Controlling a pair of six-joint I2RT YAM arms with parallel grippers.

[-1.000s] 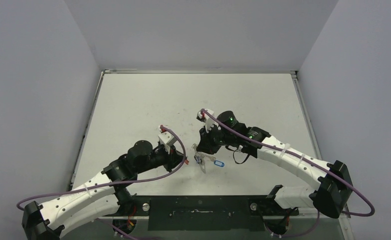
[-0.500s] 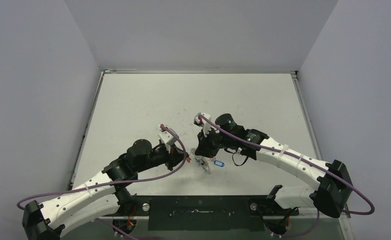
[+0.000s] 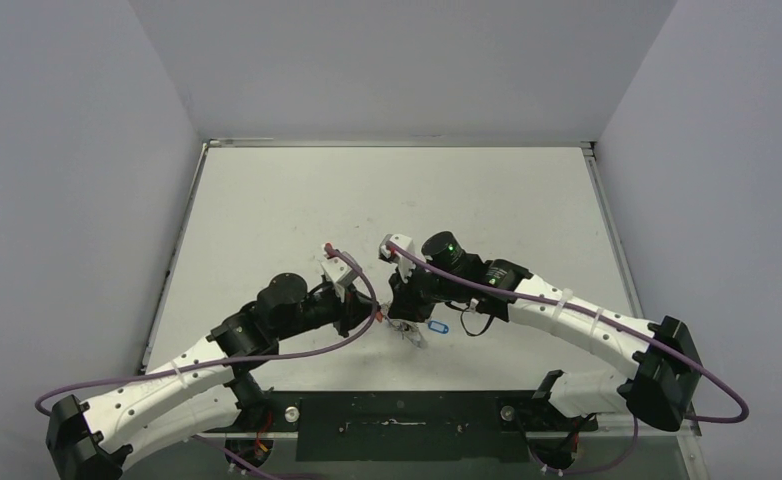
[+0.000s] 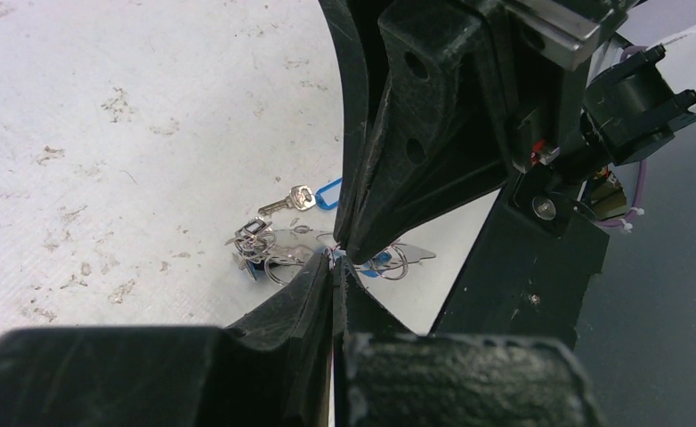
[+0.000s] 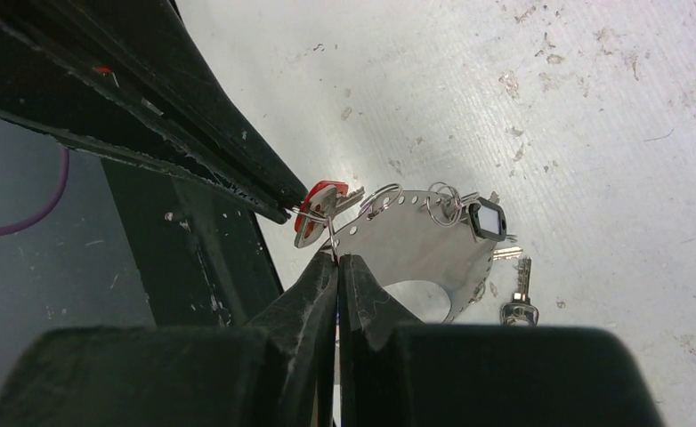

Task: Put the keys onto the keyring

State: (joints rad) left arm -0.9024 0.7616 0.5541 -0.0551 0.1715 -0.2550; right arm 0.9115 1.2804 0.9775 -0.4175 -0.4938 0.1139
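Right gripper [image 5: 336,260], fingers pressed together, pinches the keyring [image 5: 416,242] at the rim just ahead of its tips, steadying the hoop; left gripper [image 4: 334,267], likewise closed, appears to pinch the red-tagged key [image 5: 322,200] against that rim for threading; blue-tagged key [image 4: 305,197] lies on the table just beyond both fingertips

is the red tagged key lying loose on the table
No, the red-tagged key is held at the tip of the shut left gripper, right beside the keyring.
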